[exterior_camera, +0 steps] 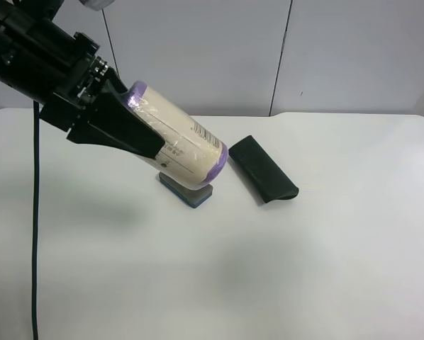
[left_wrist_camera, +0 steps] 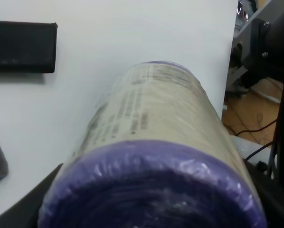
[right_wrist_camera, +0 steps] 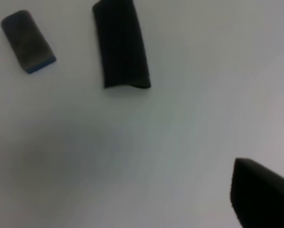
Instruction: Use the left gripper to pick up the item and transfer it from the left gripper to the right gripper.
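The left gripper (exterior_camera: 152, 134) is clamped on the cream canister (exterior_camera: 187, 138). The canister hangs tilted above the table (exterior_camera: 304, 269) at the left, its lower purple end over the grey-and-blue eraser block (exterior_camera: 191, 193). The dark green case (exterior_camera: 263, 168) lies just to the right. The right gripper (right_wrist_camera: 113, 190) has its fingers apart and is outside the exterior high view. For a clean handover, I judge, offer the free half rightward, let the right jaws close there, then release.
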{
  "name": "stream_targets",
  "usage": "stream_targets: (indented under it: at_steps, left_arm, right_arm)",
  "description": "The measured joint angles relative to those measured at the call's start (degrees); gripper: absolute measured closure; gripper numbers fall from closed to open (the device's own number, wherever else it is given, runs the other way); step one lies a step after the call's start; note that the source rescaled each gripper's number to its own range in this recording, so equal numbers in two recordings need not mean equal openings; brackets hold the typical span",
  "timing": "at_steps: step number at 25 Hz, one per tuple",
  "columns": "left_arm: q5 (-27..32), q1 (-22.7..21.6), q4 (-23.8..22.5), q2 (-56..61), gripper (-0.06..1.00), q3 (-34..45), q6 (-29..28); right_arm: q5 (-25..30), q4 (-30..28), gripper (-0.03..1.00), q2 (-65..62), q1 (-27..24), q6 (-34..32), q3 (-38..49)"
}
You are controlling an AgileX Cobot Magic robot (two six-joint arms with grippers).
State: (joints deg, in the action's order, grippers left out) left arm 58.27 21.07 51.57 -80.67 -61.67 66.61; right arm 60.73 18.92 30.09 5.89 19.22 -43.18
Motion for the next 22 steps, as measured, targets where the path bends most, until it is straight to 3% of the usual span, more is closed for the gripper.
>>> stream_targets:
  at_steps: [3, 7, 15, 22]
  left_arm:
    - [0.00, 0.00, 0.00, 0.00, 0.94, 0.00, 2.89]
    - [0.00, 0.00, 0.19, 0.00, 0.94, 0.00, 6.13]
    - [1.18, 0.00, 1.41, 0.00, 0.94, 0.00, 12.12]
    - [3.35, 0.00, 3.86, 0.00, 0.94, 0.00, 17.23]
  right_arm:
    - [-0.26, 4.74, -0.03, 8.68, 2.08, 6.49, -4.72]
    - [-1.95, 8.23, -0.03, 18.52, 10.07, 12.02, -9.63]
    - [-5.01, 6.87, -0.03, 35.40, 26.37, 16.55, -18.33]
    - [-5.95, 5.15, -0.03, 44.97, 34.09, 17.03, -24.52]
